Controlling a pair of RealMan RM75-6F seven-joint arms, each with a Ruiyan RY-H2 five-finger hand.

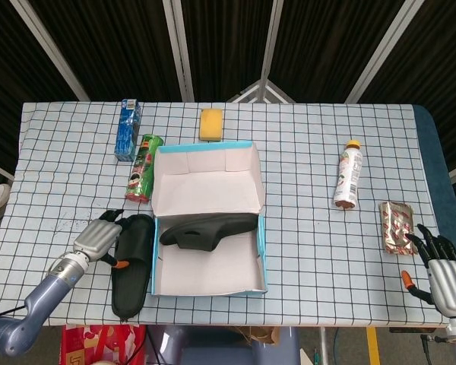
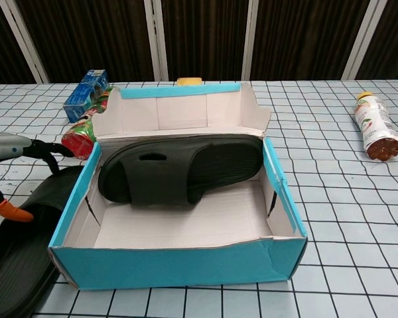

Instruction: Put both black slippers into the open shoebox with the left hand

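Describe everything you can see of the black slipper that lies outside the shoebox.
The slipper outside the box is a plain black slide with a matte, rubbery look and a wide strap over its front part. It lies flat, sole down, on the checked tablecloth, lengthwise along the left wall of the open shoebox, very close to it. The left hand is at its far end with fingers over the strap area; a firm grip cannot be confirmed.

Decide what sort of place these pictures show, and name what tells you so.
Probably a robot test bench or lab, not a home: a table under a checked cloth, dark slatted panels behind, and unrelated goods laid out around a shoebox, such as a bottle and a sponge.
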